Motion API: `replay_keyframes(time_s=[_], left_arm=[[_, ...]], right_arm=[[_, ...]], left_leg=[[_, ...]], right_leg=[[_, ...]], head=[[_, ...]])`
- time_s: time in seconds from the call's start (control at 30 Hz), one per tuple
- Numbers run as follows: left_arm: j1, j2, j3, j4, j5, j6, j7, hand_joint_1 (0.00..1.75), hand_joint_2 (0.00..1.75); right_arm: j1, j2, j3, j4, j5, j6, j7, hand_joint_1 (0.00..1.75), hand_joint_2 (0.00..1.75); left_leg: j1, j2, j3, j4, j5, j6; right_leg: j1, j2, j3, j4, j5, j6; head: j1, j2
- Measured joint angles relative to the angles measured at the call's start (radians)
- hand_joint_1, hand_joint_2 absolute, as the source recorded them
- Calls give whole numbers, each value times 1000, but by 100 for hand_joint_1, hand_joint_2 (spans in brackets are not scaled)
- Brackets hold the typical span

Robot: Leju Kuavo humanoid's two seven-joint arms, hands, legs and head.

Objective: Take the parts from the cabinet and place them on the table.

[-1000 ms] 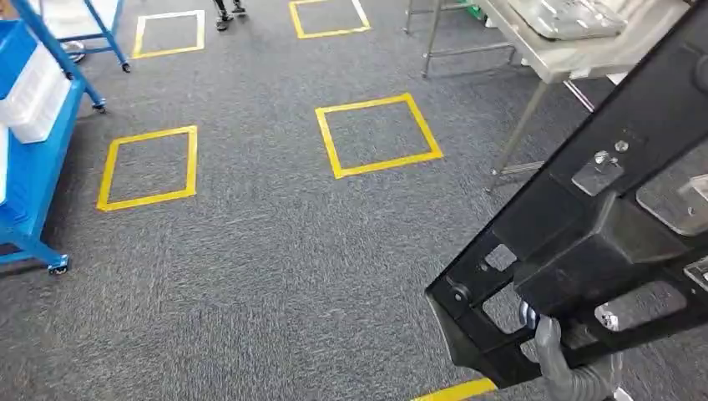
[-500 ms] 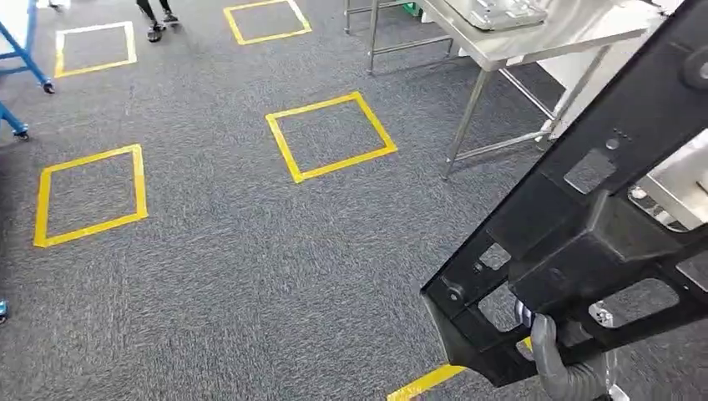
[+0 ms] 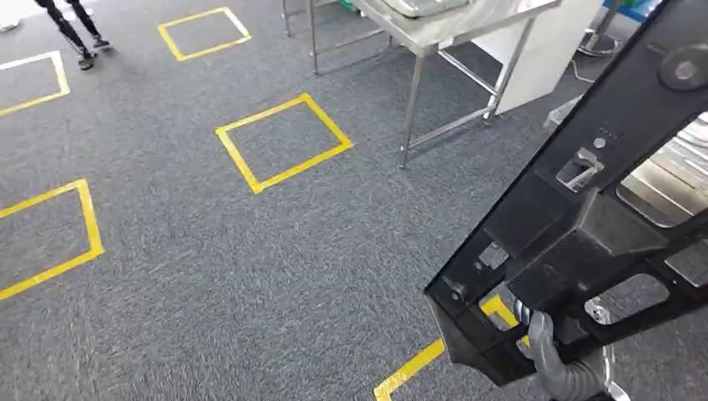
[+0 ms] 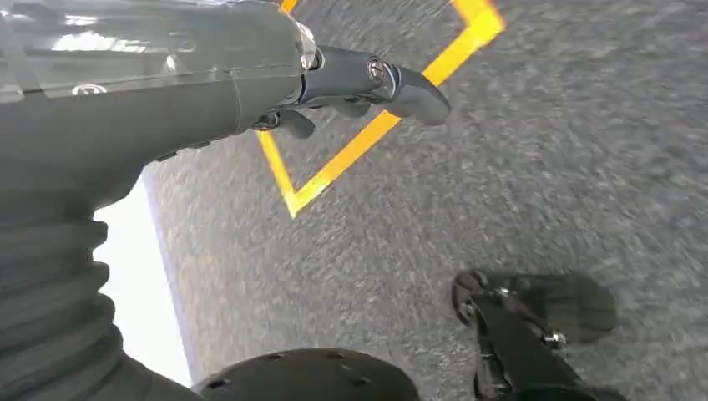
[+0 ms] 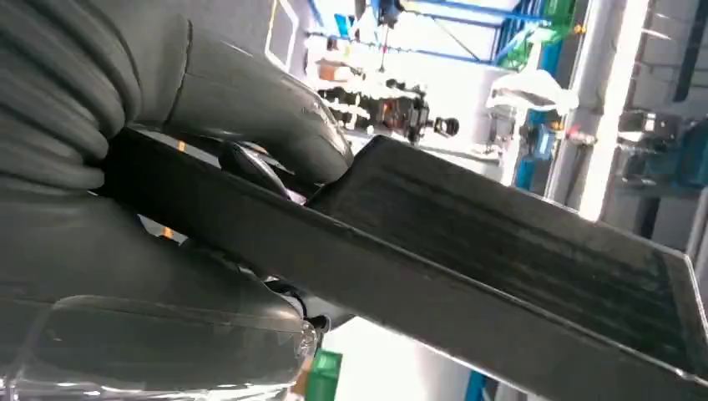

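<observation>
A long black plastic part [image 3: 584,225] with cut-outs and metal clips slants across the right of the head view, carried above the carpet. My right hand [image 3: 555,359] grips its lower end from below; in the right wrist view the hand [image 5: 167,209] clamps the part's dark edge [image 5: 501,259] between thumb and fingers. A steel table [image 3: 451,21] stands at the back, centre right, with a metal part on its top. My left hand [image 4: 351,83] hangs over the floor, holding nothing, fingers loosely extended.
Yellow tape squares [image 3: 282,142] mark the grey carpet, with a tape line [image 3: 417,363] near my feet. A person's legs [image 3: 71,25] stand at the far left. A white panel [image 3: 543,54] leans by the table legs. A second metal surface [image 3: 668,180] shows behind the part.
The whole scene has slid left and down across the frames as the camera turns right; the blue cabinet has left the picture and the steel table has shifted left toward the top centre. The part stays in my right hand.
</observation>
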Motion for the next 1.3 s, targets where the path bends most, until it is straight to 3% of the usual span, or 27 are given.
replay_keyframes(time_s=[0.07,0.1,0.13,0.2,0.23,0.27,0.3,0.4,0.43,0.5,0.53,0.6,0.63,0.67,0.73,0.77,0.8,0.93,0.97,1.0,1.03,1.1,1.13,1.17,1.23,1.27,1.3], left_arm=[[5,0,0,0,0,0,8,0,175],[8,0,0,0,0,0,13,0,175],[10,0,0,0,0,0,14,0,175],[10,0,0,0,0,0,18,0,175],[9,0,0,0,0,0,18,0,175],[10,0,0,0,0,0,18,0,175],[9,0,0,0,-1,0,19,0,175],[5,0,0,0,1,0,15,0,175],[3,-3,0,0,1,0,13,0,175],[0,-3,0,0,0,3,7,0,175],[1,-2,0,0,0,3,5,0,175],[5,-2,0,0,0,4,3,0,175],[5,-2,0,0,1,4,2,0,175],[4,-2,0,0,0,5,0,0,175],[3,-2,0,0,0,5,-4,0,175],[3,-3,0,0,0,6,-6,0,175],[3,-3,0,0,0,6,-8,0,175],[-1,-3,0,0,1,8,-9,0,175],[-2,-2,0,0,0,8,-9,0,175],[-1,-2,0,0,0,7,-9,0,175],[1,-3,0,0,-1,7,-7,0,175],[6,-3,0,0,0,6,-2,0,175],[9,-3,0,0,1,5,3,0,175],[10,-3,0,0,0,5,4,0,175],[9,-3,0,0,0,3,6,0,175],[9,-3,0,0,0,3,6,0,175],[10,-2,0,0,0,3,7,0,175]], right_arm=[[-2,0,0,0,0,0,0,175,175],[-2,0,0,1,0,0,1,175,175],[-2,0,0,2,0,0,2,175,175],[-5,0,0,2,-2,-5,4,175,175],[-7,0,0,2,-4,-6,5,175,175],[-9,0,0,2,-6,-9,7,175,175],[-13,-1,0,2,-8,-13,8,175,175],[-11,-3,0,2,-13,-20,11,175,175],[-12,-6,0,2,-15,-20,11,175,175],[-16,-11,1,2,-19,-21,11,175,175],[-20,-16,1,2,-19,-21,11,175,175],[-18,-18,1,5,-20,-21,11,175,175],[-18,-19,1,7,-20,-22,11,175,175],[-18,-20,1,9,-21,-23,11,175,175],[-17,-23,1,10,-21,-24,11,175,175],[-15,-23,1,10,-21,-25,10,175,175],[-15,-23,2,10,-20,-27,8,175,175],[1,-22,2,9,-14,-37,0,175,175],[3,-21,2,6,-6,-39,-1,175,175],[0,-19,2,4,0,-40,-3,175,175],[-1,-17,2,4,3,-40,-3,175,175],[-1,-16,2,4,7,-39,-3,175,175],[-1,-16,3,4,10,-39,-3,175,175],[-1,-16,3,4,12,-39,-2,175,175],[-1,-16,3,3,15,-38,-2,175,175],[-2,-16,3,1,16,-38,-1,175,175],[-4,-16,4,1,16,-38,-2,175,175]], left_leg=[[1,-12,-86,175,-74,-3],[1,-12,-109,217,-78,-5],[1,-12,-111,212,-59,-4],[2,-17,-59,78,32,2],[3,-40,-16,-19,83,6],[4,-89,9,-81,93,11],[6,-96,13,-100,87,11],[-1,-70,16,-97,91,26],[10,-54,19,-115,101,38],[6,-33,23,-122,105,47],[4,-20,21,-122,105,47],[1,7,19,-121,102,48],[1,20,20,-121,101,47],[1,32,21,-121,99,46],[2,53,28,-121,94,39],[0,62,34,-119,90,33],[-8,68,35,-114,82,25],[-6,106,50,-116,71,4],[1,66,46,-100,59,-5],[2,20,23,-48,24,-7],[3,0,-16,35,-21,-8],[3,-12,-96,194,-77,-11],[3,-12,-114,221,-72,-10],[2,-13,-110,199,-42,-7],[2,-28,-48,39,60,4],[2,-61,-13,-48,102,10],[3,-107,3,-92,98,15]], right_leg=[[3,26,-1,1,-1,-4],[4,39,-1,2,-1,-3],[4,52,0,3,-1,-3],[3,80,3,7,-2,-2],[2,91,5,9,-4,1],[0,100,3,11,-5,4],[5,110,-2,19,-6,10],[-6,139,-10,10,3,32],[-2,145,-10,14,1,39],[1,62,-45,85,-51,42],[-1,37,-86,165,-92,45],[-7,19,-159,310,-145,52],[-9,17,-165,321,-135,54],[-11,13,-147,286,-107,56],[-12,-11,-54,114,-26,55],[-11,-54,-3,29,-1,52],[0,-73,4,8,-12,42],[-1,-23,1,4,-10,18],[-5,-14,4,2,-7,13],[-6,-5,4,2,-7,6],[-5,5,4,2,-7,1],[-2,31,4,3,-7,-1],[0,45,5,3,-8,-1],[0,59,7,4,-8,-1],[1,87,12,5,-9,0],[1,98,12,6,-10,2],[5,107,9,9,-12,7]], head=[[0,0],[0,0],[0,0],[0,0],[0,0],[0,0],[0,0],[0,0],[0,0],[0,0],[1,0],[0,0],[0,0],[0,0],[0,0],[0,0],[0,0],[0,0],[0,0],[0,0],[0,0],[0,0],[0,0],[0,0],[0,0],[0,0],[0,0]])
